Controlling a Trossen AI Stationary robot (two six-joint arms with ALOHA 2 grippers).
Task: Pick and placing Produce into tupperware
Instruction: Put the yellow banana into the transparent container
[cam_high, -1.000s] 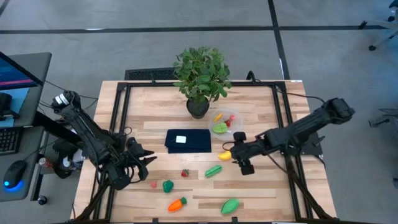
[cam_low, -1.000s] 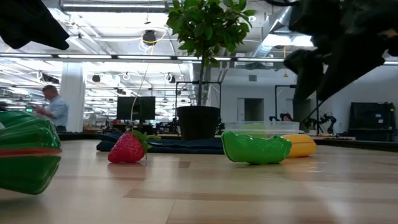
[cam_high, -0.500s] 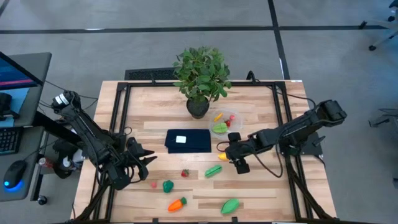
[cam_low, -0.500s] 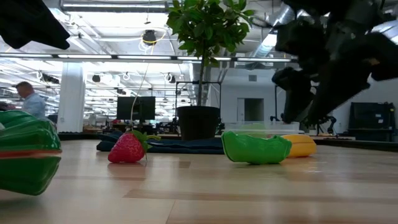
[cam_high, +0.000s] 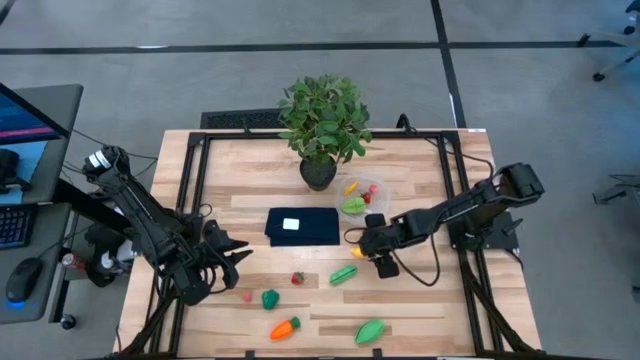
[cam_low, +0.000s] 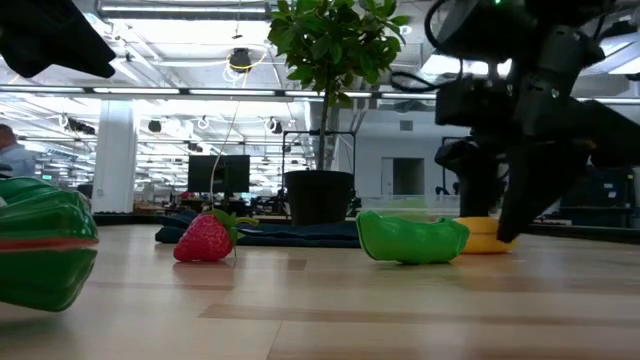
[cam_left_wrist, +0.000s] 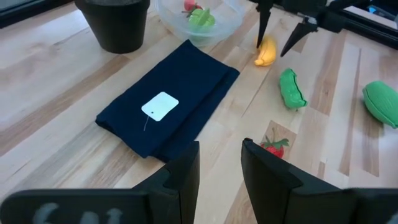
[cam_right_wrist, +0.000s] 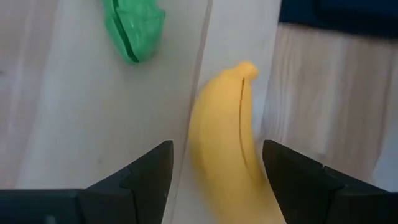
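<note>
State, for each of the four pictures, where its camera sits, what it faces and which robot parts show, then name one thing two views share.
High: above, facing down; both arms, table.
Low: tabletop height, facing the room; right claw over the banana.
Left wrist: on left arm; own fingers, blue cloth.
Right wrist: on right arm; own fingers astride the banana.
Shared: the banana, in all four.

Right gripper (cam_high: 358, 249) low, fingers (cam_left_wrist: 263, 28) spread; left gripper (cam_high: 240, 259) idle, apparently narrow gap.
</note>
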